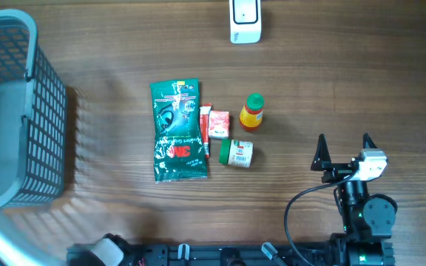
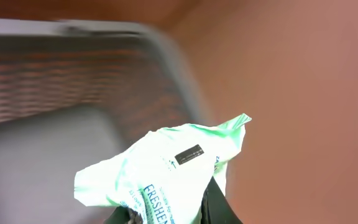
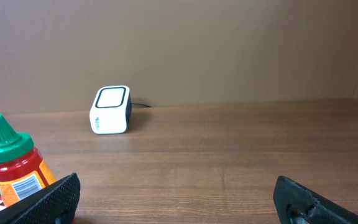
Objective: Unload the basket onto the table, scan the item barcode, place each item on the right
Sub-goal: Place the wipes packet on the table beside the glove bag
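In the left wrist view a crumpled pale green packet (image 2: 166,168) with blue "FRESHEN" lettering and a small dark label (image 2: 189,155) fills the lower middle. My left gripper (image 2: 166,214) is shut on its lower end, with the dark fingers (image 2: 219,205) on either side. The packet hangs over the grey basket (image 2: 104,68). The white scanner (image 1: 245,21) stands at the table's far edge, also seen as the scanner (image 3: 110,109) ahead of my right arm. My right gripper (image 1: 344,151) sits low at the right, open and holding nothing; the right gripper (image 3: 179,199) faces bare wood.
The grey mesh basket (image 1: 13,103) stands at the far left. Mid-table lie a dark green 3M packet (image 1: 177,130), a red and white box (image 1: 215,124), an orange bottle (image 1: 252,112) with a green cap and a small green-lidded jar (image 1: 236,153). That bottle (image 3: 14,168) stands left of my right fingers.
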Action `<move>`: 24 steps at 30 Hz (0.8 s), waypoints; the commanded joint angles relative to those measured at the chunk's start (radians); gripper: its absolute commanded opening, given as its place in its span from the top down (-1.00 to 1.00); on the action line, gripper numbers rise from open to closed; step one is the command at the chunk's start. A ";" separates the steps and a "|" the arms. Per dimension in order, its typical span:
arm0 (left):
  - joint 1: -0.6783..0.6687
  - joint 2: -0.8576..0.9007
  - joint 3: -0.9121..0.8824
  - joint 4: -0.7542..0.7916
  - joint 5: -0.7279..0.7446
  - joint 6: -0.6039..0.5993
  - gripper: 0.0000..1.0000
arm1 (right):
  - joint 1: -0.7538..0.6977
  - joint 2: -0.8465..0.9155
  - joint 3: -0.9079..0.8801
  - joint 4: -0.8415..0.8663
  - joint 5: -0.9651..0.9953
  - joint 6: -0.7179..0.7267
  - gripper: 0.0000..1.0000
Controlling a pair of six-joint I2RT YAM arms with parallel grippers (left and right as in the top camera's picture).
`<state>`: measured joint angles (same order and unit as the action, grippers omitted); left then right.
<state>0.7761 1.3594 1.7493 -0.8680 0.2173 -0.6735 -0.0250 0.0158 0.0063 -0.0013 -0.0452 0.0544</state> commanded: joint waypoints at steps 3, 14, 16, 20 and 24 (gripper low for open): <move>-0.312 -0.126 -0.006 -0.001 0.191 -0.068 0.81 | 0.005 -0.002 -0.001 0.002 -0.013 -0.009 -1.00; -1.012 0.013 -0.016 -0.150 -0.146 -0.068 0.85 | 0.005 -0.002 -0.001 0.002 -0.013 -0.009 -1.00; -1.109 0.077 -0.018 -0.255 -0.241 -0.069 0.92 | 0.005 -0.002 -0.001 0.002 -0.013 -0.009 -1.00; -1.262 0.213 -0.018 -0.374 -0.311 -0.077 0.92 | 0.005 -0.002 -0.001 0.002 -0.013 -0.009 -0.99; -1.359 0.315 -0.021 -0.416 -0.409 -0.102 0.91 | 0.005 -0.002 -0.001 0.002 -0.013 -0.009 -1.00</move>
<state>-0.5106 1.6169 1.7325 -1.2617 -0.0391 -0.7471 -0.0250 0.0158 0.0059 -0.0013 -0.0456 0.0544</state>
